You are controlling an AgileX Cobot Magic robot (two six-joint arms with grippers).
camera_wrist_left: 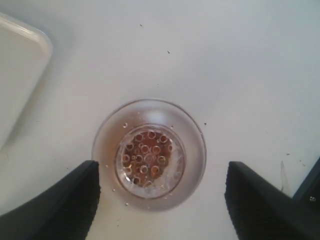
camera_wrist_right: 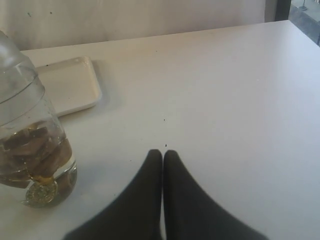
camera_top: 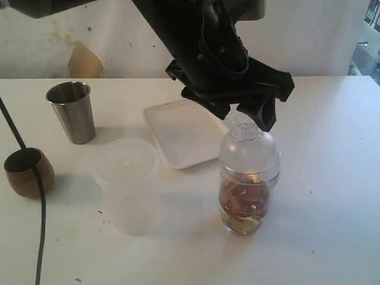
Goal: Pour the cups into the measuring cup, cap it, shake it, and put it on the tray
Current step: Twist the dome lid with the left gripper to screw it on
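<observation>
Tray (camera_wrist_left: 20, 75) cut by frame edge; measuring cup (camera_wrist_right: 30, 130) partly cropped.

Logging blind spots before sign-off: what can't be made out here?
- Exterior view: whether the steel cup and wooden cup are empty; their walls hide the bottoms.
- Exterior view: what the frosted container holds; its cloudy wall blurs it.
- Exterior view: the right pincer, outside the frame.
- Right wrist view: the cap of the measuring cup, cut off by the frame edge.
- Exterior view: whether the left pincer touches that cap; the dark arm blends over it.
</observation>
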